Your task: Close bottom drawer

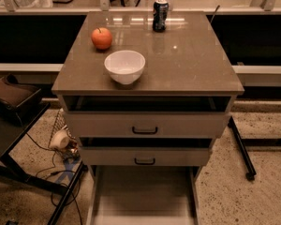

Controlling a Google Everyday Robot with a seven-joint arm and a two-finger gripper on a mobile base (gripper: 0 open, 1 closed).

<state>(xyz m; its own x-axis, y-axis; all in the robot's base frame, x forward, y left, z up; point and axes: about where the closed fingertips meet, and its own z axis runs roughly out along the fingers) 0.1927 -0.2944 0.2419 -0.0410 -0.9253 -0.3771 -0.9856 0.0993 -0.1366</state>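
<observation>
The cabinet has three pale drawers under a brown top (187, 64). The bottom drawer (143, 193) is pulled far out toward me; I see its plain grey box interior, while its front and handle are cut off by the lower frame edge. The top drawer (145, 124) and the middle drawer (145, 157) each stand slightly ajar, with black bar handles showing. The gripper is not in view.
On the cabinet top stand a white bowl (125, 66), a red apple (102, 38) and a dark soda can (160, 15). A dark stand leg with a caster (241, 146) is at the right. Cables and a small white object (61, 139) lie at the left.
</observation>
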